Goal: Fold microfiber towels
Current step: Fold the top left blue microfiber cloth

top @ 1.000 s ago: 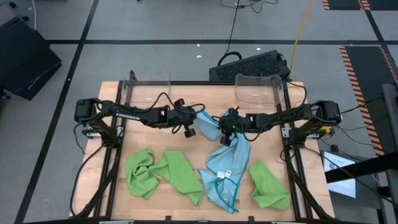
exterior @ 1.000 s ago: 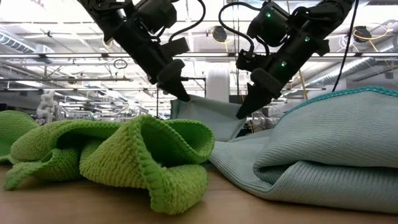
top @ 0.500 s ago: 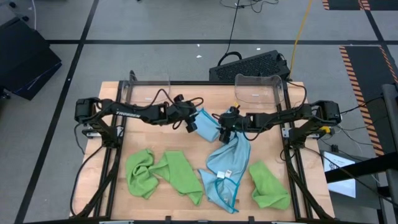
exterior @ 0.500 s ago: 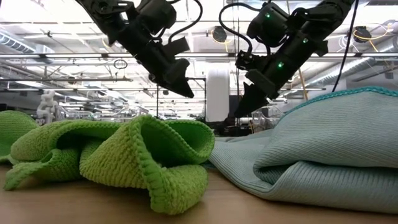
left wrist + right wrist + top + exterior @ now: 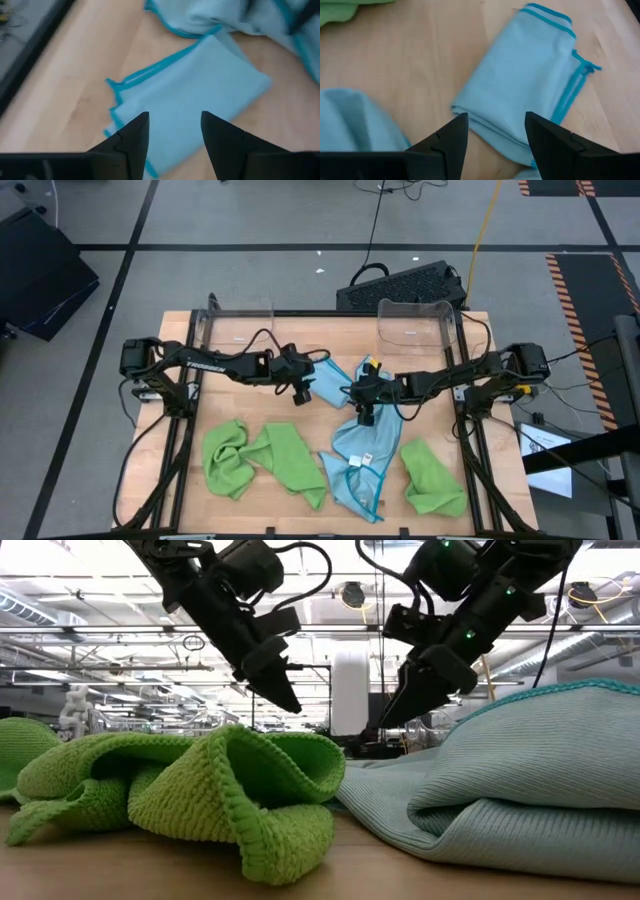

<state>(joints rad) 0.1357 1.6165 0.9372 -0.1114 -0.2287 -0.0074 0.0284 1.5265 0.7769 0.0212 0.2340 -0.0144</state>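
A light blue microfiber towel [image 5: 328, 383] with teal edging lies folded and flat on the wooden table, near its middle; it also shows in the wrist views [image 5: 200, 95] [image 5: 525, 90]. My left gripper [image 5: 300, 392] [image 5: 172, 117] hovers open just left of it. My right gripper [image 5: 365, 416] [image 5: 495, 120] hovers open over its near right side. Both point slanting down, and both stand clear of the cloth [image 5: 285, 700] [image 5: 395, 715]. A second blue towel [image 5: 362, 455] lies crumpled toward the near edge.
Lime green towels lie bunched at the near left [image 5: 228, 458] [image 5: 295, 462] and the near right [image 5: 432, 480]. Two clear plastic bins [image 5: 240, 320] [image 5: 415, 320] stand along the far edge. Bare wood [image 5: 260, 405] shows between the left arm and the green towels.
Both grippers have opened and let go of the blue towel's raised edge. The towel has dropped from the low view and lies flat and folded on the table. My right gripper has then moved a little toward the near edge.
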